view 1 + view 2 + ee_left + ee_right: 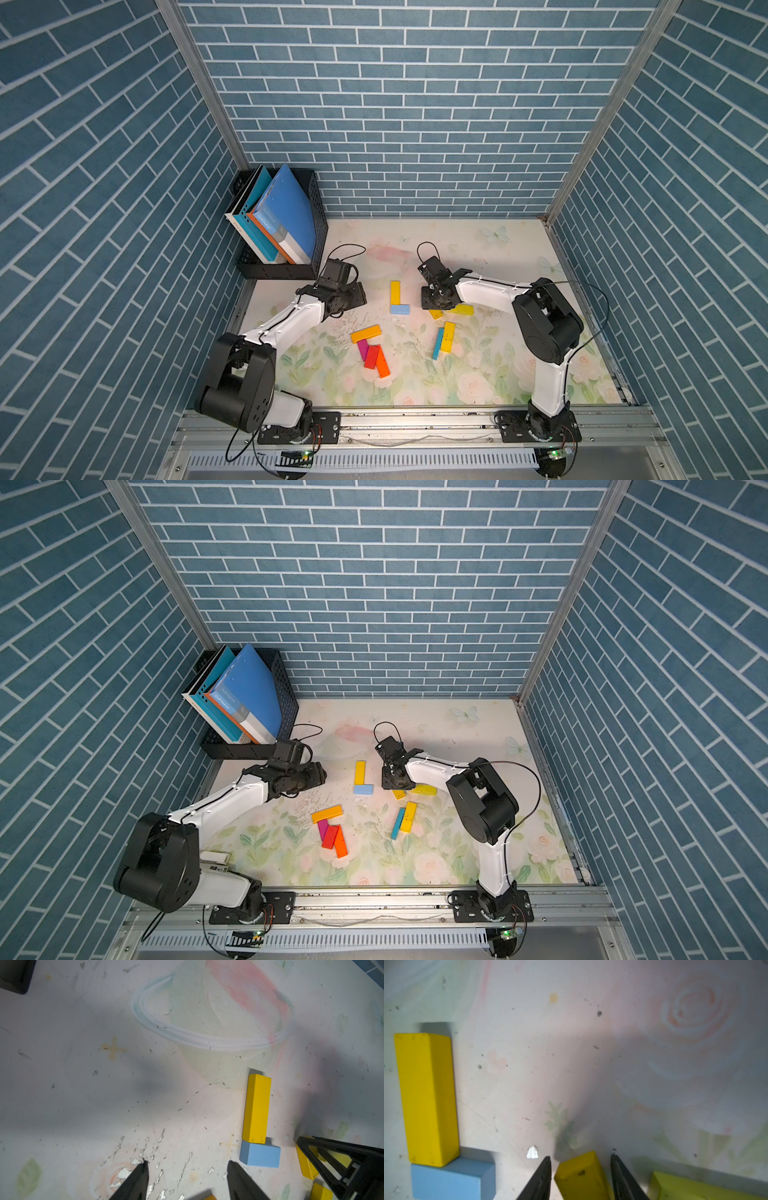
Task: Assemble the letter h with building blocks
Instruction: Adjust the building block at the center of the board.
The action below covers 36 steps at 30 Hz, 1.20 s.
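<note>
Our left gripper (pixel 187 1164) is hovering empty over the floral mat (pixel 498 257), its jaws standing apart, just left of the build.

Moving rightward, we are seeing four loose pieces lying flat. An amber block (pixel 365 333) is lying at a slant. Nearer the front edge, a magenta block (pixel 363 349), a red block (pixel 371 357) and an orange block (pixel 383 363) are bunching together, touching or overlapping.

Next we are looking at the only assembled part. A tall yellow block (pixel 395 292) is lying lengthwise away from us. A light blue block (pixel 400 308) is lying crosswise against its near end and sticking out to the right, so the two are touching in an L.

Right of that, our right gripper (pixel 580 1156) is reaching down around a deep yellow block (pixel 579 1176). Its jaws are straddling the block closely on both sides, but we cannot tell whether they are pressing on it. A pale yellow block (pixel 462 309) is lying just beside it. A teal block (pixel 437 344) and a bright yellow block (pixel 447 337) are lying side by side nearer the front.

We are judging the letter as barely begun. One stem piece and the crossbar are sitting in place. The right leg is missing and the stem probably needs lengthening, so most of the placing is lying ahead.
</note>
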Available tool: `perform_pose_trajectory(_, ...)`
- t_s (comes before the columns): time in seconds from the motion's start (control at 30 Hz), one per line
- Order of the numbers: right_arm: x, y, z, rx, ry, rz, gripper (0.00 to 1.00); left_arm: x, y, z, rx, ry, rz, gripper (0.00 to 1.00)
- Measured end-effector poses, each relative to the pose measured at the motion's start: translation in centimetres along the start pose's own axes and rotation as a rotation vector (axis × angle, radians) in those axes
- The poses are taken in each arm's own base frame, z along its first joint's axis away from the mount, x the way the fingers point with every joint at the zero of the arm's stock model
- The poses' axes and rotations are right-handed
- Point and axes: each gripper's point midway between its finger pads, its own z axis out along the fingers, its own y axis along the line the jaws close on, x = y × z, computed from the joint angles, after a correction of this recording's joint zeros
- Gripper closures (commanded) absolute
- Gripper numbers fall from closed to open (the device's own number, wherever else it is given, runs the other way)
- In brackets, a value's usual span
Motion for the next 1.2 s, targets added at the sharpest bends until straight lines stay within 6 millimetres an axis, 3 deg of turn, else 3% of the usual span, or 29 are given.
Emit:
perform_pose_trajectory(0.23, 1.3, 1.9, -0.7, 0.005, 0.007, -0.087, 0.41, 0.3, 0.2, 0.4, -0.007, 0.012, -0.001, 0.34)
perform_pose_trajectory(0.67, 5.1, -2.4, -2.8, 0.099, 0.049, -0.069, 0.29, 0.5, -0.2, 0.4, 0.003, 0.019, 0.005, 0.34)
perform_pose_trajectory(0.93, 4.1, -1.9, -5.4, 0.053, -0.010, 0.063, 0.19, 0.7, -0.2, 0.5, 0.002, 0.026, 0.008, 0.34)
perform_pose_trajectory(1.2, 3.2, -0.3, -4.5, 0.002, -0.016, 0.321, 0.23, 0.4, -0.3, 0.8, -0.006, 0.028, 0.031, 0.34)
